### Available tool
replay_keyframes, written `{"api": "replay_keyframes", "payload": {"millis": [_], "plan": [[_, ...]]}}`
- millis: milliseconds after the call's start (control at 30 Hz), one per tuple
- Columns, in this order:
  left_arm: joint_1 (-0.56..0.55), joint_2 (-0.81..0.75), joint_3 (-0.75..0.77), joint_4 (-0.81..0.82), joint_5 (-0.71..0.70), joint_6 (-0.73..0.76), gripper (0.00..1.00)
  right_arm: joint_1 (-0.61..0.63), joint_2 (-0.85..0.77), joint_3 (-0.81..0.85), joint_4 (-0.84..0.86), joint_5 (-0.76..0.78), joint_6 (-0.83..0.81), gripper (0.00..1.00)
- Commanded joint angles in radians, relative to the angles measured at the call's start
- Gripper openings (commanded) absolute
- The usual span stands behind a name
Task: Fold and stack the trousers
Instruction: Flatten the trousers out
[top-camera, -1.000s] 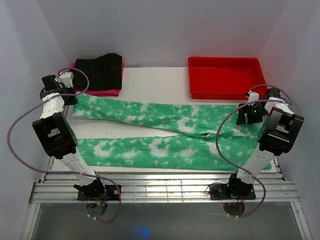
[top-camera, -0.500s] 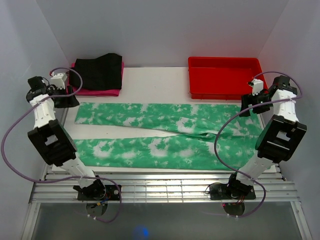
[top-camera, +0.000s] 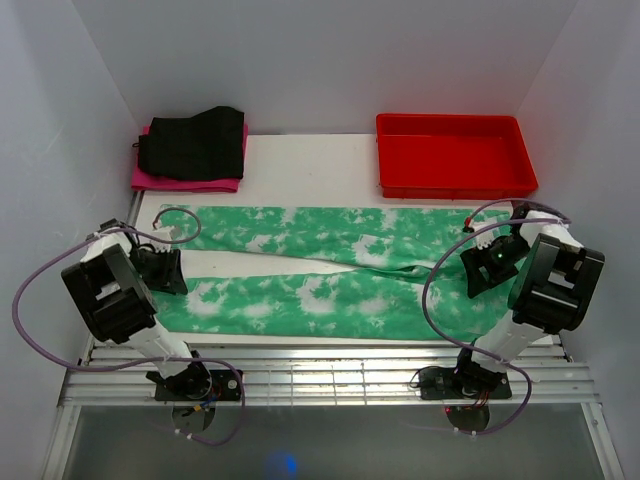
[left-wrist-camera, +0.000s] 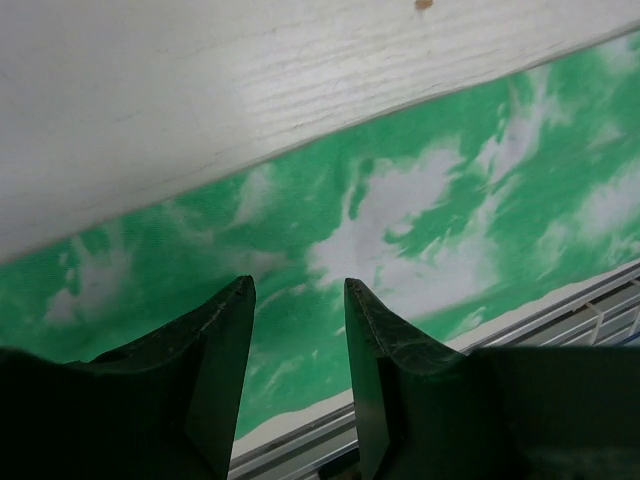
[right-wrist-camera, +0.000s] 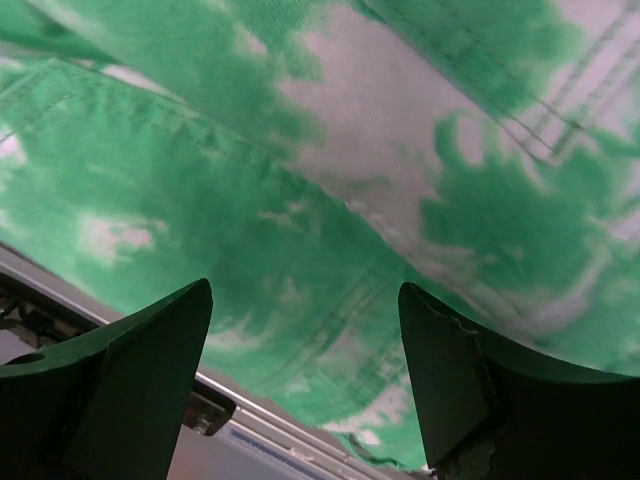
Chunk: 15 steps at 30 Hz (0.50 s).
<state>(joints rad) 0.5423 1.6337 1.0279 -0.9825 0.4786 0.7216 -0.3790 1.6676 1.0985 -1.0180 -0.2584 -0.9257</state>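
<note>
So, trousers (top-camera: 300, 300) spread flat, left gripper (left-wrist-camera: 297, 290) partly parted above a leg, right gripper (right-wrist-camera: 305, 295) gaping wide, both empty

We see the trousers (top-camera: 330, 295) as soft, matt cloth, with raised stitched seams showing up close by the right pincer (right-wrist-camera: 305, 310). The worktop (left-wrist-camera: 200, 80) looks like white-painted wood, its fine grain visible under a dull sheen. Both that pincer and the left pincer (left-wrist-camera: 298, 300) have dark, matt plastic-looking fingers, slightly rough along the edges. The red tray (top-camera: 450, 188) reads as smooth, faintly glossy plastic. The black garment (top-camera: 195, 140) is matt, faintly textured cloth, and the pink garment (top-camera: 180, 183) under it is plain cloth. The rails (top-camera: 320, 372) along the near edge are bare, silvery metal.
</note>
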Motion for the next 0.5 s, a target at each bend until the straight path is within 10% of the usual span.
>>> {"api": "replay_keyframes", "payload": {"millis": [0,467], "plan": [[0.025,0.05,-0.023,0.057,-0.038,0.038,0.51,0.031,0.04,-0.064,0.113,0.045,0.002,0.8],[0.076,0.429,0.366,0.176,-0.028,-0.146,0.48,0.112,0.141,0.035,0.225,-0.053,0.203,0.85]]}}
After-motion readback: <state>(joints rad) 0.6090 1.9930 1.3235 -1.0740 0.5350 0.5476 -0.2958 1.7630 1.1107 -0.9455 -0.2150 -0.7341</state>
